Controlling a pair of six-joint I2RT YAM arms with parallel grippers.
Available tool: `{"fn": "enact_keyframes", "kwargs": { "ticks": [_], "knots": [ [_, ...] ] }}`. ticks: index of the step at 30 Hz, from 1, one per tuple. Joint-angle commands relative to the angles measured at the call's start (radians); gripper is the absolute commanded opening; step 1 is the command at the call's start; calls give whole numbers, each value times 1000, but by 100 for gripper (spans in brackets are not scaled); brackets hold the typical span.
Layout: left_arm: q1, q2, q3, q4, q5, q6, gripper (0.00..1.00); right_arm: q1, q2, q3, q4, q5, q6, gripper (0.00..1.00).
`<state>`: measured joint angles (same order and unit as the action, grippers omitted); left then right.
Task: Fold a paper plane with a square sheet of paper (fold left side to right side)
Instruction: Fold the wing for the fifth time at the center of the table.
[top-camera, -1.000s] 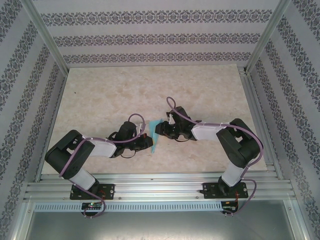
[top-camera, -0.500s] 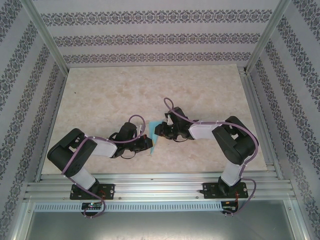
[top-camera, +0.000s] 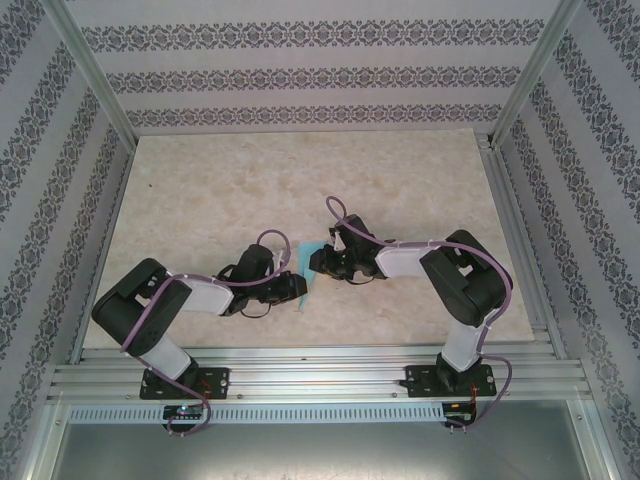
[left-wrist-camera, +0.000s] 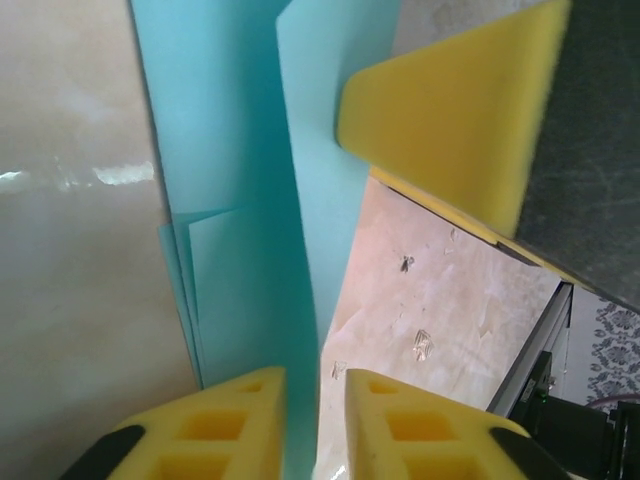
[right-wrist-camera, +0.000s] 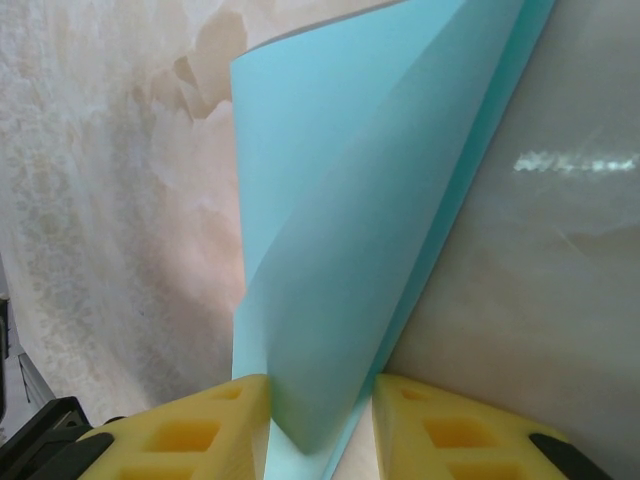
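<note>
The square sheet of paper (top-camera: 301, 260), light blue and folded into a narrow creased shape, lies mid-table between both grippers. My left gripper (top-camera: 298, 287) points right at its near part. In the left wrist view its yellow fingers (left-wrist-camera: 235, 425) stand slightly apart, and a raised flap edge of the paper (left-wrist-camera: 240, 200) runs through the gap without being pinched. My right gripper (top-camera: 316, 262) points left from the other side. Its fingers (right-wrist-camera: 200, 435) press on a curled fold of the paper (right-wrist-camera: 340, 230). One right finger pad (left-wrist-camera: 450, 110) rests over the flap. The grippers hide any paper plane shape.
The marble-patterned tabletop (top-camera: 250, 180) stretches bare behind and to both sides of the grippers. Aluminium rails (top-camera: 320, 365) run along the near edge by the arm bases. Frame posts (top-camera: 90, 70) and patterned walls close in the sides and back.
My left gripper's jaws have parted from shut, letting go of the paper. The right gripper has shifted slightly left and narrowed onto the curled fold. Less blue shows from above.
</note>
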<state>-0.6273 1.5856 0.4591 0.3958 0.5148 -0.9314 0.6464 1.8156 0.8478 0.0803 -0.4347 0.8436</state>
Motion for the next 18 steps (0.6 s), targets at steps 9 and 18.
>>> {"fn": "enact_keyframes", "kwargs": {
  "ticks": [9,18],
  "knots": [
    [121,-160,70,-240,13,107,35,12,27,23,10,7,3,32],
    [190,-11,192,-228,110,144,33,13,24,22,13,3,6,32]
  ]
}}
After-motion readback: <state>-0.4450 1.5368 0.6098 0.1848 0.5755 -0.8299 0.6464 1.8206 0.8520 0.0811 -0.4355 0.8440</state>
